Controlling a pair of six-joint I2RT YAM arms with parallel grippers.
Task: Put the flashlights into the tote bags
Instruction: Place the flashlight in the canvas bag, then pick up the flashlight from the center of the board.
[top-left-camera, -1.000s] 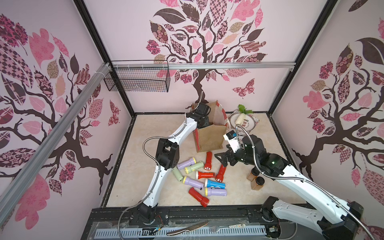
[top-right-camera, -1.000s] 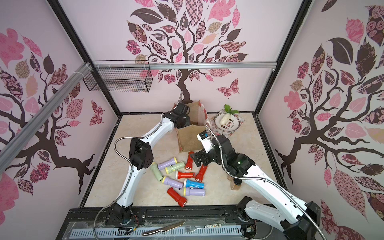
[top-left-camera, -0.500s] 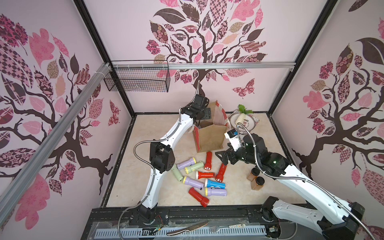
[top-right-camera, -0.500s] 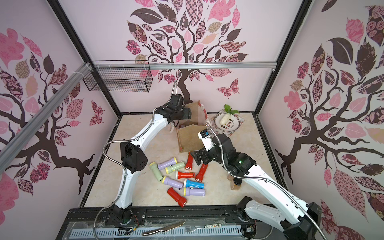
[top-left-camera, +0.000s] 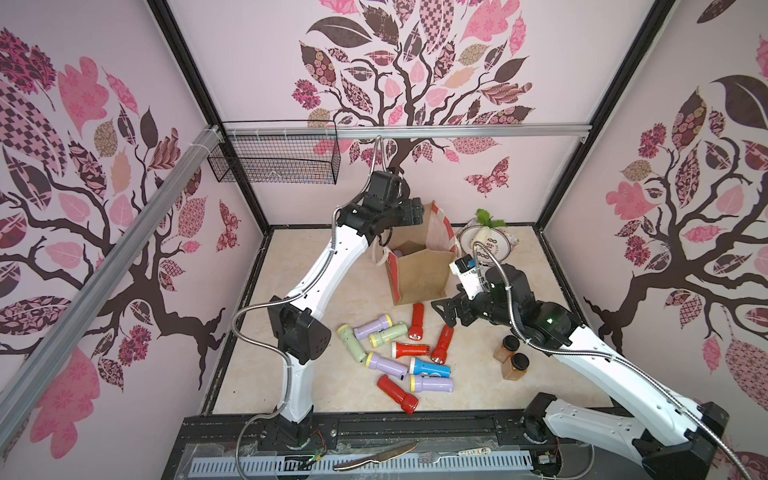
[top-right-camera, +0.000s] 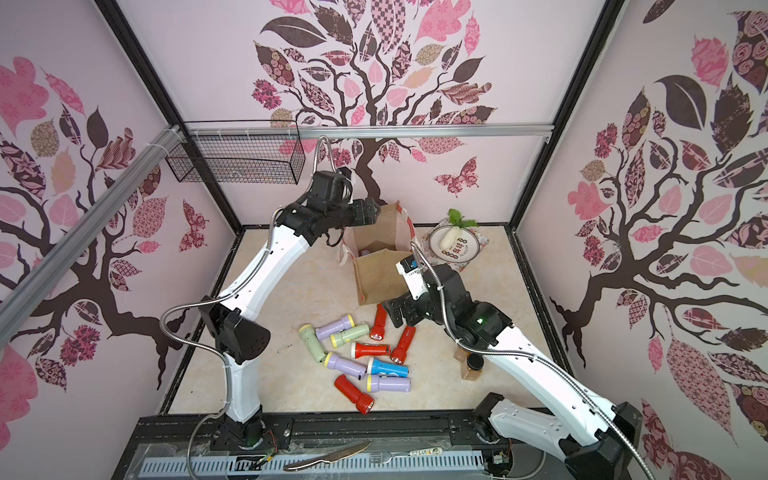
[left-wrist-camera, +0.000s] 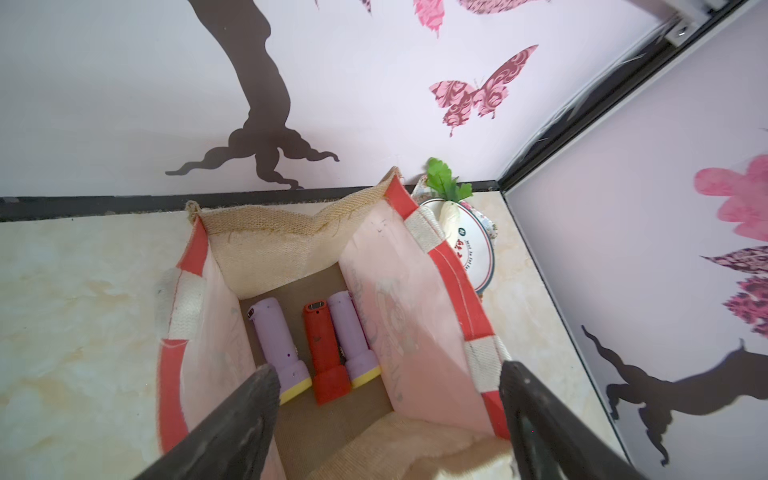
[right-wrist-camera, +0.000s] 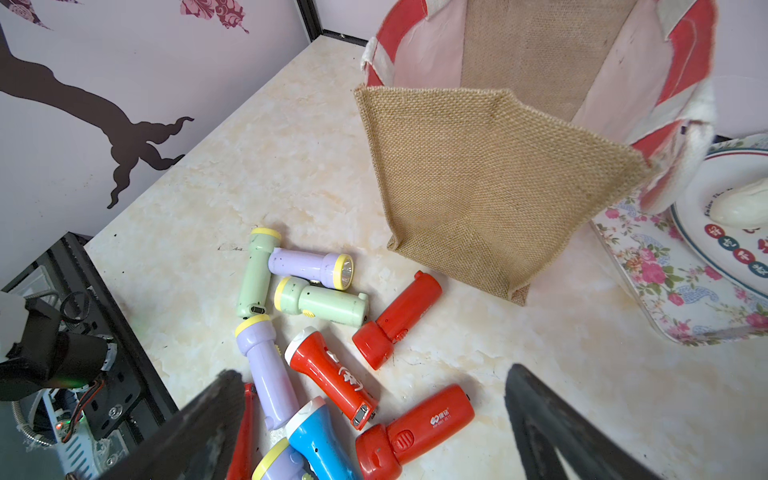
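Three flashlights (left-wrist-camera: 326, 353), two lilac and one red, were seen lying side by side on the floor of the tote bag (left-wrist-camera: 266, 245). Their long axes were parallel and their flared heads were turned toward the left end effector (left-wrist-camera: 386, 374). That end effector was held above the bag's open mouth, its fingers spread wide with nothing between them.

Ten more were scattered on the bench (top-left-camera: 478, 395) at 6 o'clock of the bag in both top views. The red flashlight (top-left-camera: 415, 321) nearest the bag was laid along 12–6, head at 6. The blue flashlight (top-left-camera: 430, 368) and the lilac flashlight (top-left-camera: 432, 383) touching it were laid along 9–3, heads at 9. The rest were pointed every way.

The right end effector (top-left-camera: 446, 313) was poised at 1 o'clock of the heap, just beside the bag's near corner, fingers spread and empty. The bag's tall burlap front wall was interposed between heap and opening.

Two brown black-capped jars (top-left-camera: 509, 347) were stood at 3 o'clock of the heap, beside the right arm. A plate (top-left-camera: 496, 249) bearing a white radish was set at 2 o'clock of the bag.

The bench was surfaced in cream marble pattern and enclosed by pale pink walls printed with trees. A black wire basket (top-left-camera: 274, 156) was hung on the back wall at 10 o'clock.
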